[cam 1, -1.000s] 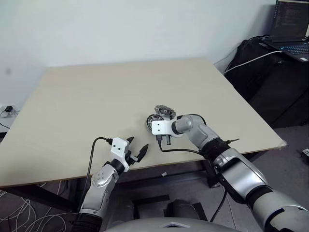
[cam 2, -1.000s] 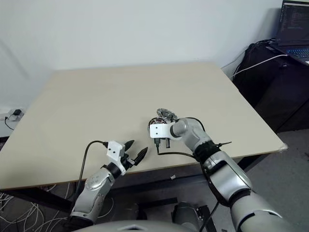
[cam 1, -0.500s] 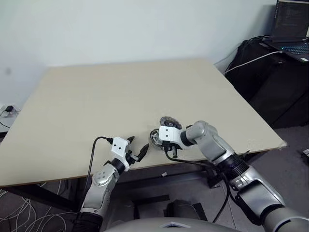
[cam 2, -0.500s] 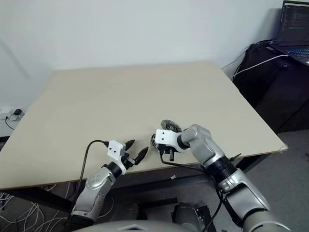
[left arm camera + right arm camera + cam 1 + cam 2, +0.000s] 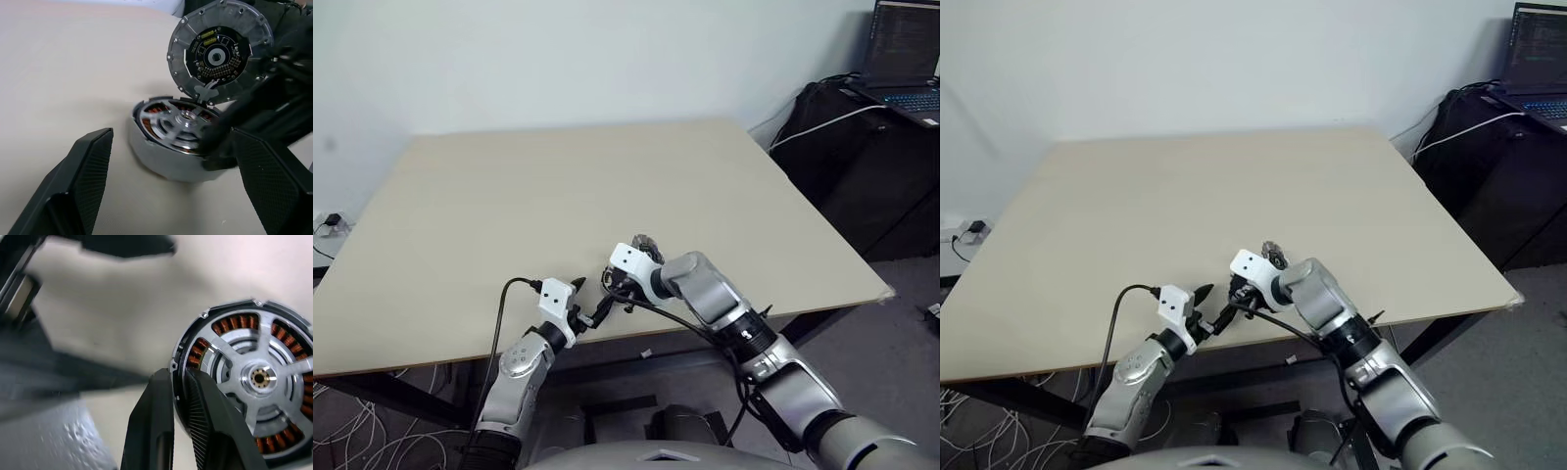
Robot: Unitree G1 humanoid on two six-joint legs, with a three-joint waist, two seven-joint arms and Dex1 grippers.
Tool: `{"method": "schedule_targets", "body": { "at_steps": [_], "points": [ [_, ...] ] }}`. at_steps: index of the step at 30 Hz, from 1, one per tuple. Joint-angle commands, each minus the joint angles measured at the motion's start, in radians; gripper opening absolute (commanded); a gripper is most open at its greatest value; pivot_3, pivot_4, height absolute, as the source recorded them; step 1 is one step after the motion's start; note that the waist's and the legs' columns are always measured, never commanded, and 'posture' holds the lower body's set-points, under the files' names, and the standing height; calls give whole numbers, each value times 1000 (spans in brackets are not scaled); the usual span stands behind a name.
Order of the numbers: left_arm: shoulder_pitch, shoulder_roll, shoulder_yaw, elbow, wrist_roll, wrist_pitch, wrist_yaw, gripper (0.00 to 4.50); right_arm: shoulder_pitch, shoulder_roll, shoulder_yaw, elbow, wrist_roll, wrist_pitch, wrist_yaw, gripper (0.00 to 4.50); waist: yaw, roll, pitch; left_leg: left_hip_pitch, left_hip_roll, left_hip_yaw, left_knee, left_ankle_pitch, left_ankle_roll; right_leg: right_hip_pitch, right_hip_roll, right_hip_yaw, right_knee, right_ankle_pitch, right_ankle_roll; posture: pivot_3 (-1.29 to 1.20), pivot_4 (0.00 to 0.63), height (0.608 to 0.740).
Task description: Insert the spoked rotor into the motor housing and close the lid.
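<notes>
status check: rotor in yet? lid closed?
Rotor looks done: the spoked rotor sits inside the motor housing, copper windings showing between its spokes. In hand: the right claw pinches the housing rim; the left claw is open short of it. Left: the lid stands open, not closed.

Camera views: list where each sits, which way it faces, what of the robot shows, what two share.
Head pair: on the head, looking forward and down over the table; both arms, left gripper and right gripper.
Left wrist: behind its open fingers, facing the motor housing, spoked rotor inside, lid raised behind.
Right wrist: along its fingers pinching the housing's rim.
Wrist views share housing and rotor.
</notes>
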Motion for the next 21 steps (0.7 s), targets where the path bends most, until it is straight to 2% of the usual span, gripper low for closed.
{"method": "schedule_targets", "body": {
  "at_steps": [1, 4, 7, 12, 18, 21],
  "points": [
    [-6, -5, 6, -25, -16, -5, -1, 4043, -42, 35, -57, 18, 19, 26, -86, 437, 0, 0, 0, 0, 0, 0, 0, 0, 0, 0, 0, 0, 0, 0, 0, 0, 0, 740],
    [-6, -5, 6, -26, -16, -4, -2, 4043, -45, 64, -77, 29, 50, 44, -120, 437, -1, 0, 0, 1, 0, 0, 0, 0, 0, 0, 0, 0, 0, 0, 1, 0, 0, 740],
    [-6, -6, 7, -26, -15, -2, -4, 4043, -51, 94, -110, 27, 93, 65, -142, 1122, -1, 0, 0, 1, 0, 0, 0, 0, 0, 0, 0, 0, 0, 0, 1, 0, 0, 740],
    [-8, -6, 9, -26, -16, -1, -8, 4043, -59, 133, -149, 20, 142, 104, -187, 2690, 2, 0, 0, 0, 0, 0, 0, 0, 0, 0, -1, 0, 0, 1, 1, 0, 0, 740],
    [-7, -6, 9, -25, -19, 1, -10, 4043, -83, 191, -226, 8, 216, 149, -230, 4357, 3, 0, 0, 0, -1, 0, 0, 2, 2, 1, -3, -1, -1, 2, 3, 0, 0, 740],
    [-6, -6, 12, -26, -19, 2, -12, 4043, -101, 229, -277, -2, 256, 173, -252, 4471, 1, 0, 0, 0, -1, 0, 0, 2, 2, 1, -3, -1, -1, 3, 3, 0, 0, 740]
  ]
}}
